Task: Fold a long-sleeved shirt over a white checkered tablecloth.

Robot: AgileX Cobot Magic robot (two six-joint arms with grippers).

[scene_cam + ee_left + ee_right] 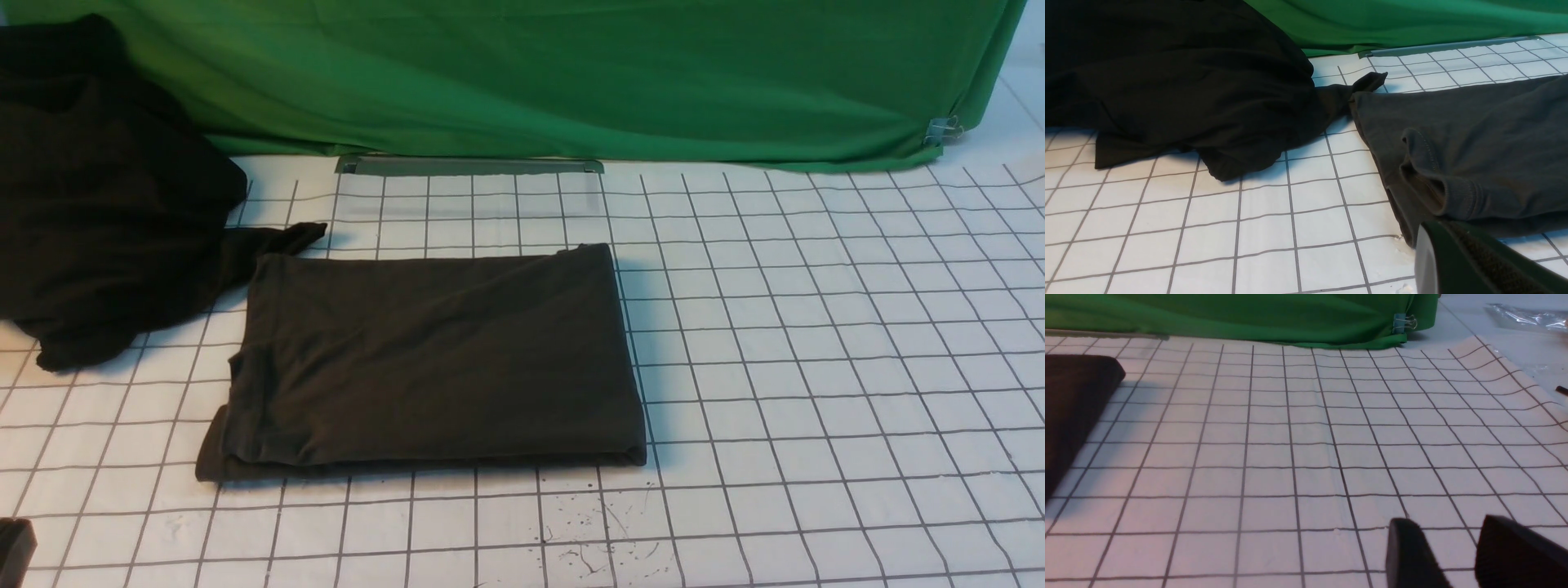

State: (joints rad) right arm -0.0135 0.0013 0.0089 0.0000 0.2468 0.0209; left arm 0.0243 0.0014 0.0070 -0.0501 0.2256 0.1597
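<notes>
Currently the shirt (433,363) lies folded into a flat rectangle on the tablecloth (816,343), about mid-desk and a little left of centre; no print shows on the upper face. Its right edge is a clean fold, while at the left edge the layers are stepped and a lower layer pokes out toward the near-left corner. In the left wrist view a ribbed hem or cuff (1447,192) gapes open at that end. A black garment heap (98,204) sits on the far-left part of the cloth; one thin strip of it (282,238) reaches right and touches the far-left corner of the shirt. Behind everything hangs a green cloth (571,73), pinned at its right corner with a binder clip (941,129). A flat grey strip (469,166) lies along the foot of the green cloth, just beyond the shirt. Ink specks (588,523) mark the tablecloth near the front. The left hand (1457,261) shows only in part at the near-left corner of the front view; it is clenched and grasps nothing visible. The right hand (1457,555) hovers over bare cloth well right of the shirt, fingers (1408,551) parted, empty. A crinkled clear film (1523,316) lies off the cloth at far right.
</notes>
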